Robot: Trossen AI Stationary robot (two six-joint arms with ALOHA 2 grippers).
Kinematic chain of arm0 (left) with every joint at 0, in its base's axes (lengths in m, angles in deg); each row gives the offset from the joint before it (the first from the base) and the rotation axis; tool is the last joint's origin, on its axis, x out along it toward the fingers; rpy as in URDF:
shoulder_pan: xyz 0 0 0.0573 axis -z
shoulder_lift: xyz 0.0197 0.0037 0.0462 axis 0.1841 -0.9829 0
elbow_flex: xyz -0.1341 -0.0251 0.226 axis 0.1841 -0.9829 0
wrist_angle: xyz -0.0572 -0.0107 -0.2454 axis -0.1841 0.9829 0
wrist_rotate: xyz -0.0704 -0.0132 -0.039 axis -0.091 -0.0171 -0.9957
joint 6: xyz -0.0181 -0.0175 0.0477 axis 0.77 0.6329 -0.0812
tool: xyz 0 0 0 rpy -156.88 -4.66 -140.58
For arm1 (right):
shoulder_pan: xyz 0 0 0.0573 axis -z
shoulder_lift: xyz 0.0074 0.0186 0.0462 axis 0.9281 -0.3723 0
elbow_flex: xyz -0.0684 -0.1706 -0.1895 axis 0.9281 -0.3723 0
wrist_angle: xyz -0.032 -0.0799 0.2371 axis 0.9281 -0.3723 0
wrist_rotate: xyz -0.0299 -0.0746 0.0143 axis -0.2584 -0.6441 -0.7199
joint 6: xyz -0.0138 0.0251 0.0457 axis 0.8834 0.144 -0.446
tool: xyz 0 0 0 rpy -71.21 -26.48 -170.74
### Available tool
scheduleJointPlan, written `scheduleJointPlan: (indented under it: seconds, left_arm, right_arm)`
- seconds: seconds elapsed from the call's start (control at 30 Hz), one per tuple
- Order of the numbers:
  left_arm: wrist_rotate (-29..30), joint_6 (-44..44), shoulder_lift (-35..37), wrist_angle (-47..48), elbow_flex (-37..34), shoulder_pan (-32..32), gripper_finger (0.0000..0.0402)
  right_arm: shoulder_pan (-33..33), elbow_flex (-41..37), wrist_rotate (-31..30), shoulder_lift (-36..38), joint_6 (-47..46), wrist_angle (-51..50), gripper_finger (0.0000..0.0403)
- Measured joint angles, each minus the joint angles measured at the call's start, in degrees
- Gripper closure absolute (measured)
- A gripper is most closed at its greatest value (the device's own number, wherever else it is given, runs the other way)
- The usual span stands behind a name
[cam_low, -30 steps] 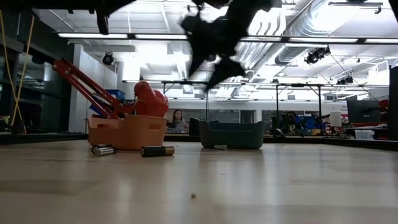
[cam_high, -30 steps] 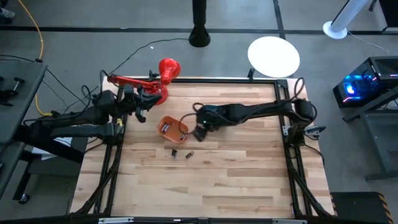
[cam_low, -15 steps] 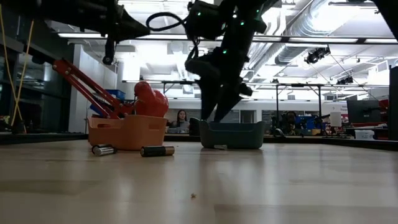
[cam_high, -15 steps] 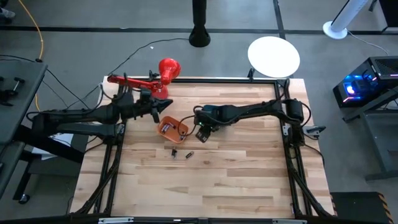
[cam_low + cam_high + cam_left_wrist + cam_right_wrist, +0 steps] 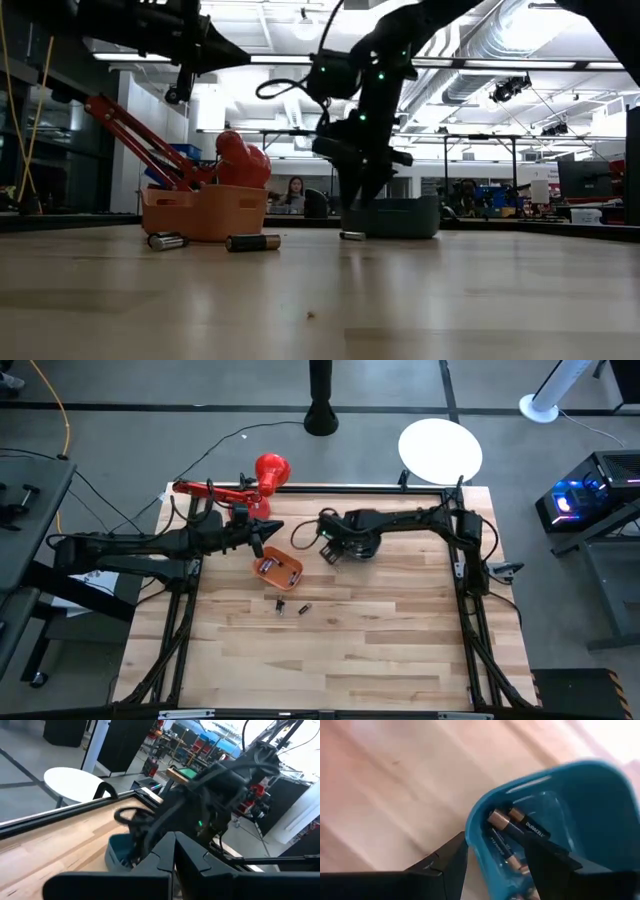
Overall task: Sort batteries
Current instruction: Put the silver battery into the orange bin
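Two batteries [image 5: 280,605] [image 5: 303,608] lie on the table near its middle; the low view shows them as a silvery battery [image 5: 167,240] and a dark battery [image 5: 252,242]. A third battery [image 5: 352,236] lies beside the teal bin [image 5: 400,217]. Several dark batteries [image 5: 512,832] lie inside that bin. My right gripper [image 5: 330,552] is open and stands astride the bin's wall. My left gripper [image 5: 262,542] is shut and empty. It hovers at the far left edge of the orange bin [image 5: 278,568], which also holds batteries. My right gripper straddles the teal bin's wall [image 5: 476,845]: one finger [image 5: 442,867] is outside, close against the wall, and the other finger [image 5: 547,867] is inside, apart from it. The fingers come from above. The bin stands on the table.
A red lamp-like arm and red ball [image 5: 268,470] stand at the table's far left. A white round disc [image 5: 440,450] lies beyond the far edge. Bare wood fills the table's near half. People show in the room behind the table [image 5: 294,192].
My left gripper has gone toward the table's right, to the orange bin's far edge. My right gripper has come down over the teal bin and gone toward the far edge. The teal bin has slid a little toward the table's right. The loose batteries have stayed where they were.
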Motion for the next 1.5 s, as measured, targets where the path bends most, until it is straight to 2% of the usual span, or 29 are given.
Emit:
scheduleJointPlan:
  seconds: [0.1, 0.23, 0.37, 0.5, 0.63, 0.83, 1.07, 1.33, 1.43, 1.5]
  left_arm:
    - [0.07, -0.97, 0.0, -0.63, 0.0, -0.02, 0.0402]
    - [0.09, -3.19, 0.02, -1.2, 0.02, -0.02, 0.0402]
    - [-0.18, -4.16, 0.02, -1.24, 0.02, -0.22, 0.0402]
    - [-2.32, -5.47, 0.02, -1.34, 0.02, -0.31, 0.0401]
    - [-5.81, -5.51, 0.02, -1.66, 0.02, -1.17, 0.0401]
    - [-7.41, -5.51, 0.02, -1.65, 0.02, -2.45, 0.0401]
    - [-8.93, -4.95, 0.02, -2.15, 0.02, -2.73, 0.0401]
    - [-8.91, -3.17, 0.02, -2.59, 0.02, -2.73, 0.0402]
    - [-8.48, -1.95, 0.02, -2.63, 0.02, -2.73, 0.0401]
    - [-8.37, -1.89, 0.1, -2.97, 0.02, -2.78, 0.0401]
  right_arm:
    - [0.47, 0.0, -0.35, 1.68, 2.5, -1.04, 0.0218]
    - [-2.61, 0.0, 1.92, 3.2, 2.15, -0.03, 0.0218]
    - [-8.33, 0.01, 3.24, 2.89, -3.47, 3.27, 0.0218]
    - [-13.01, 0.01, -0.52, -0.35, -10.53, 4.64, 0.0218]
    - [-12.15, -0.04, -2.7, -2.14, -16.25, 2.16, 0.0219]
    - [-10.54, 0.02, -6.52, -2.59, -16.83, 0.24, 0.022]
    - [-9.63, 0.02, -4.09, -3.76, -14.89, -2.35, 0.022]
    - [-9.77, 0.2, -0.37, -6.57, -11.56, -0.97, 0.0221]
    - [-10.49, 0.35, -0.81, -7.72, -10.08, -0.89, 0.0244]
    - [-11.17, 0.35, -1.58, -8.13, -8.89, -0.99, 0.029]
